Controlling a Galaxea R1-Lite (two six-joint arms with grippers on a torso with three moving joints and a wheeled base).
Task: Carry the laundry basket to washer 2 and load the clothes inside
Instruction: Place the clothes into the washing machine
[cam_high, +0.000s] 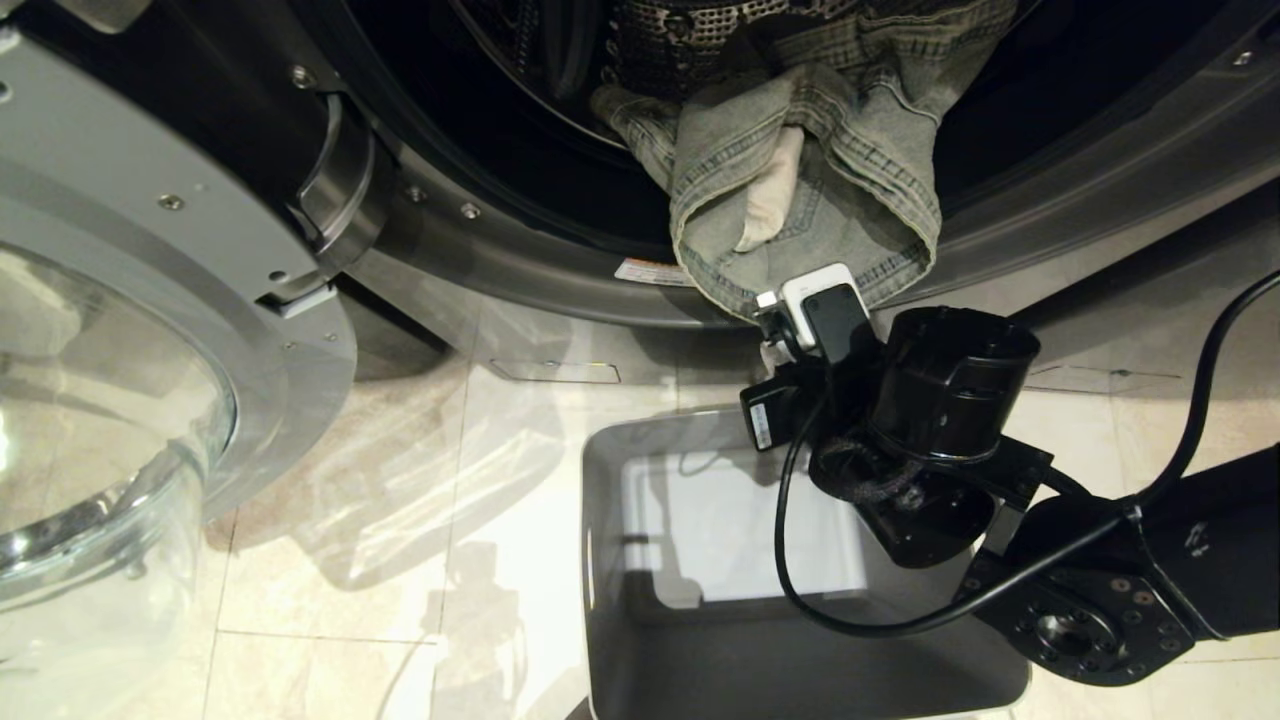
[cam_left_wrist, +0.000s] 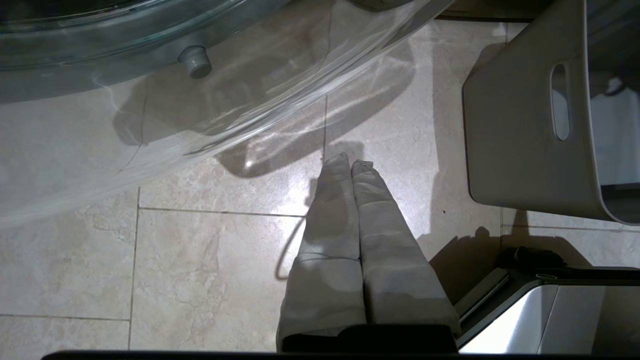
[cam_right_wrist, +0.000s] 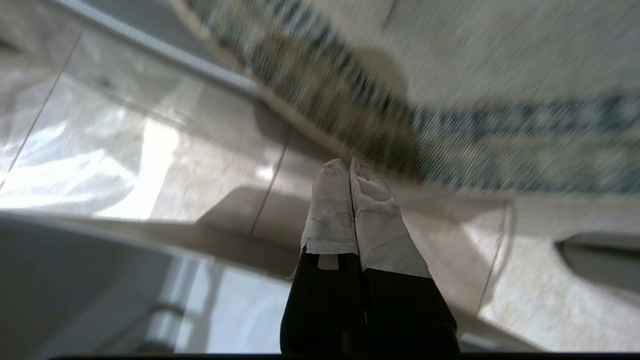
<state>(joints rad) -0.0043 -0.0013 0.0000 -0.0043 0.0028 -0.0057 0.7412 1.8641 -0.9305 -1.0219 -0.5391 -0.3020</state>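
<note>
The clothes (cam_high: 800, 180), a pale green-grey denim garment, hang out of the open mouth of washer 2 (cam_high: 560, 270) and drape down over its lower rim. The numeral label is out of view. My right gripper (cam_high: 768, 325) is just below the garment's hem, above the far edge of the laundry basket (cam_high: 610, 520), a grey tub standing empty on the floor. In the right wrist view the taped fingers (cam_right_wrist: 330, 210) are pressed together with nothing between them, and the denim (cam_right_wrist: 500, 90) lies just beyond the tips. My left gripper (cam_left_wrist: 348, 161) is shut and empty over the floor tiles beside the basket (cam_left_wrist: 520, 150).
The washer's round glass door (cam_high: 120, 400) stands swung open at the left, close to the basket; its glass (cam_left_wrist: 150, 75) bulges over the floor near my left gripper. The perforated drum (cam_high: 680, 40) shows behind the garment. Glossy beige tiles (cam_high: 400, 560) lie between door and basket.
</note>
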